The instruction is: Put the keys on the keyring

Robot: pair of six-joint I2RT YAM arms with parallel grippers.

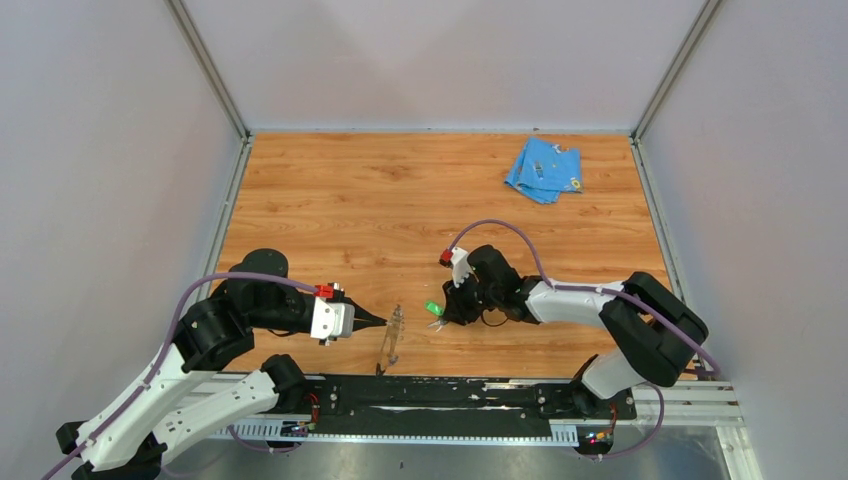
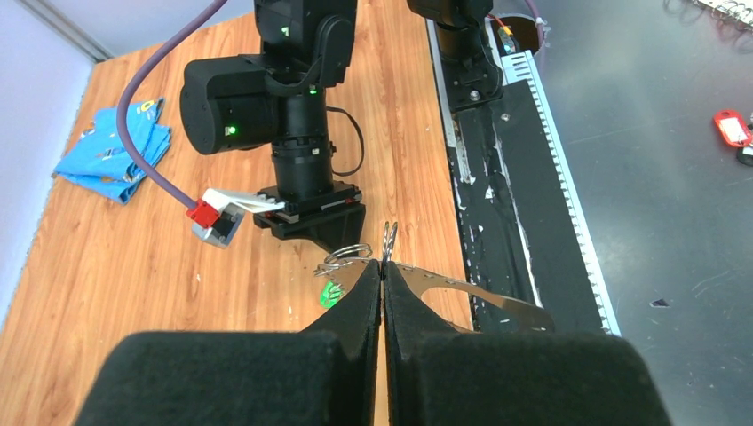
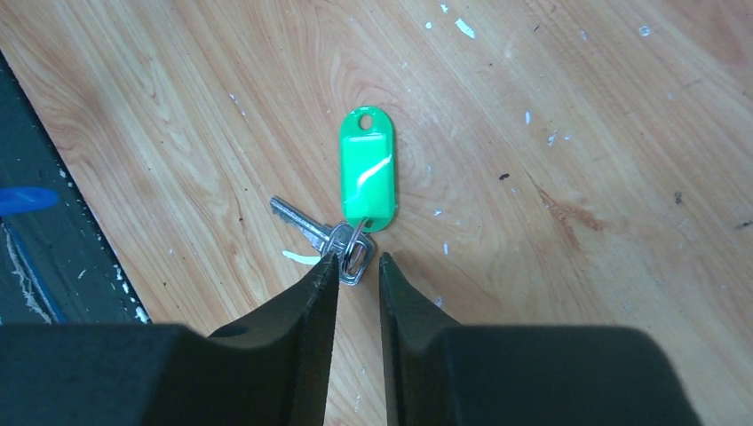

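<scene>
The green tag [image 3: 367, 169] is made of glossy plastic, the key [image 3: 306, 229] of bright metal; the table [image 3: 577, 133] is finished in flecked wood grain.

A light-blue cloth [image 1: 543, 170] lies crumpled on the far right part of the wooden bench [image 1: 330, 190], near the back wall [image 1: 440, 60]. Small white specks [image 3: 464, 28] dot the wood. A black rail [image 1: 450, 395] runs along the bench's near edge. Past it, on the dark floor [image 2: 648, 177], lies a red tag [image 2: 731, 127].

One left hand [image 2: 383, 269], one right hand [image 3: 358, 262], one green-tagged key bunch [image 3: 366, 173], one keyring [image 1: 392, 338], one blue cloth [image 1: 543, 170]
</scene>
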